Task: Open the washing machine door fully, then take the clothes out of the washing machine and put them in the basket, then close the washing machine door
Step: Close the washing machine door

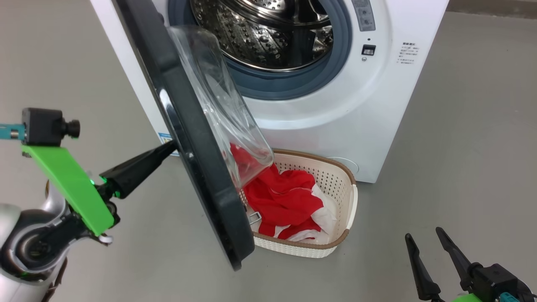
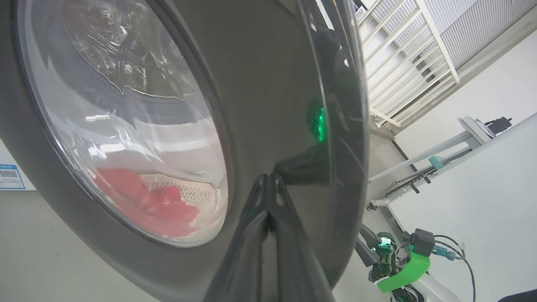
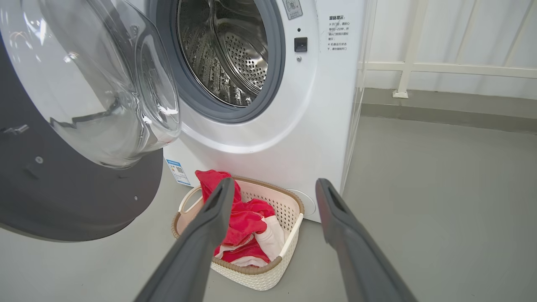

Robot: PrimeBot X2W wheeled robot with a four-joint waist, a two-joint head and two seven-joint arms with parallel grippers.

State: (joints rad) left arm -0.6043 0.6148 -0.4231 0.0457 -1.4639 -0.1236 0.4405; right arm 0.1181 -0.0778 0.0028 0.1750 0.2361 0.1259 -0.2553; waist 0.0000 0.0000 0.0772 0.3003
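Grey floor (image 1: 461, 147), lower frame: basket (image 1: 349, 209) holding clothes (image 1: 285, 197), sitting before washing machine (image 1: 335, 109). Centre left: washing machine door (image 1: 188, 138) standing half-swung. Touching its outer face: left hand (image 1: 168, 147), fingers pressed together. Lower right: right hand (image 1: 423, 237) hanging spread, empty. Step likely: closing; next calling for steady pushing until latching.
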